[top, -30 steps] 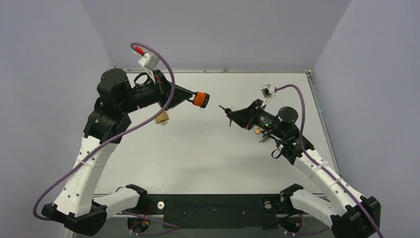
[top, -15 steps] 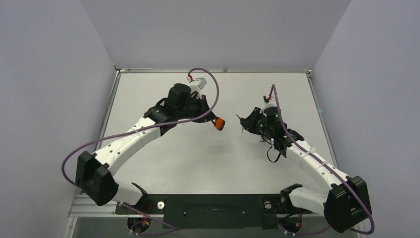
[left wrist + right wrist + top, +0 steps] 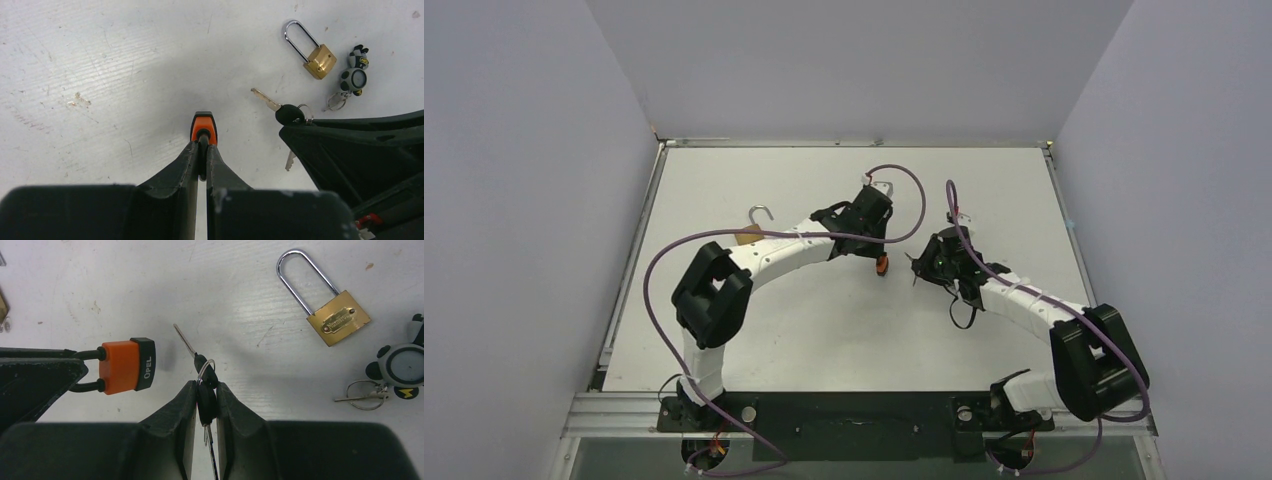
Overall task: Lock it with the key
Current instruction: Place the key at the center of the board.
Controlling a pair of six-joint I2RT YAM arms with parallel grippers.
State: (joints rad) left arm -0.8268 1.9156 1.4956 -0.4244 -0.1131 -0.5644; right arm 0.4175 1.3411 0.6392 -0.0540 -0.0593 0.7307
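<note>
My left gripper (image 3: 877, 256) is shut on the black shackle of an orange padlock (image 3: 882, 265) near the table's middle. In the left wrist view the padlock (image 3: 203, 128) sticks out past my gripper (image 3: 201, 148), close above the table. My right gripper (image 3: 922, 266) is shut on the black head of a key (image 3: 205, 403). A second key (image 3: 186, 341) on the same ring points ahead of my gripper (image 3: 205, 388), just right of the padlock's black base (image 3: 127, 365). The key (image 3: 278, 109) and the padlock are apart.
A brass padlock (image 3: 338, 318) with a long closed shackle lies right of the keys, also in the left wrist view (image 3: 319, 60). A black-and-white key-ring charm (image 3: 404, 365) lies beside it. Another brass padlock (image 3: 749, 237) with an open shackle lies at the left.
Both arms have stretched forward and dropped toward the table's middle. The orange padlock and the key have come close together, each still held.
</note>
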